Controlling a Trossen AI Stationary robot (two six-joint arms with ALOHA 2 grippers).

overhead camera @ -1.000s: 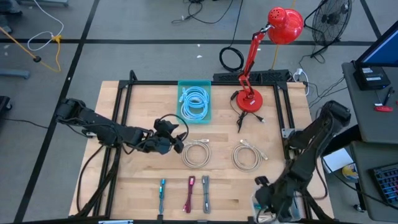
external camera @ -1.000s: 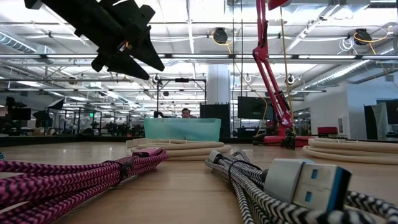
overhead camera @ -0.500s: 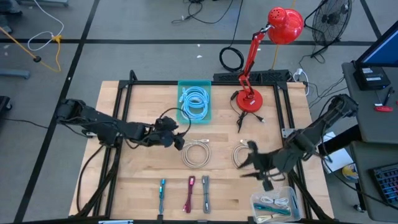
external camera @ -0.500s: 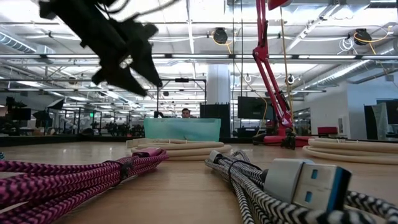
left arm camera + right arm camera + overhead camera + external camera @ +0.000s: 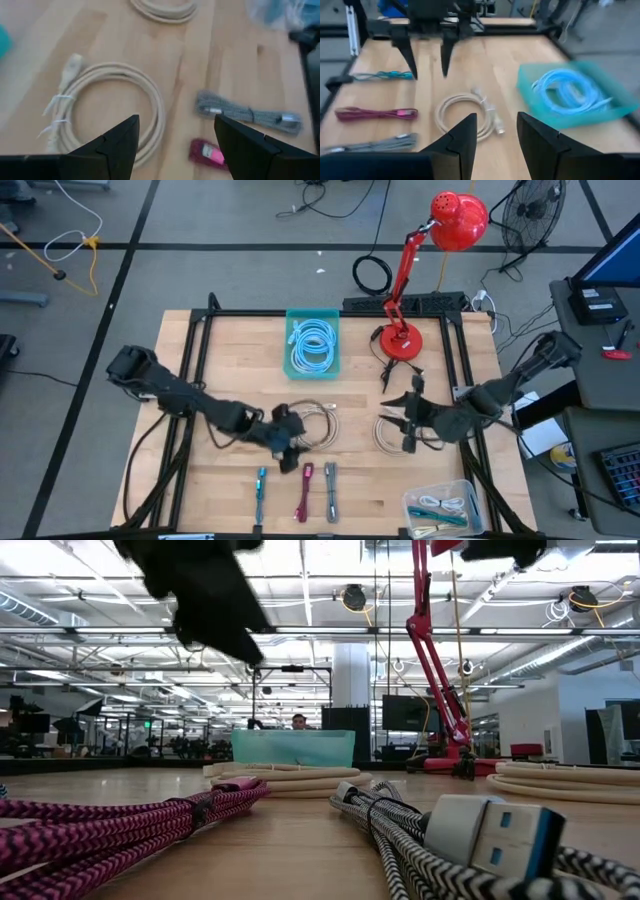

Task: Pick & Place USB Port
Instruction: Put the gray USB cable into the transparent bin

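Three bundled USB cables lie in a row at the near edge of the pale wooden table (image 5: 230, 340): a thin teal cable (image 5: 260, 485), a braided magenta cable (image 5: 304, 491) and a grey-and-white braided cable (image 5: 331, 489) with a metal plug. The left gripper (image 5: 288, 452), its dark tapered fingers spread wide and holding nothing, hangs just behind the magenta cable; half a second ago it sat farther back, beside the left cream coil (image 5: 318, 426). A shallow teal tray (image 5: 313, 342) holds a loose light-blue coil. The right gripper (image 5: 408, 423), fingers parted and empty, hovers over the right cream coil (image 5: 385, 432), having swung back from the clear bin (image 5: 441, 510). A glossy red desk lamp (image 5: 420, 275) stands behind.
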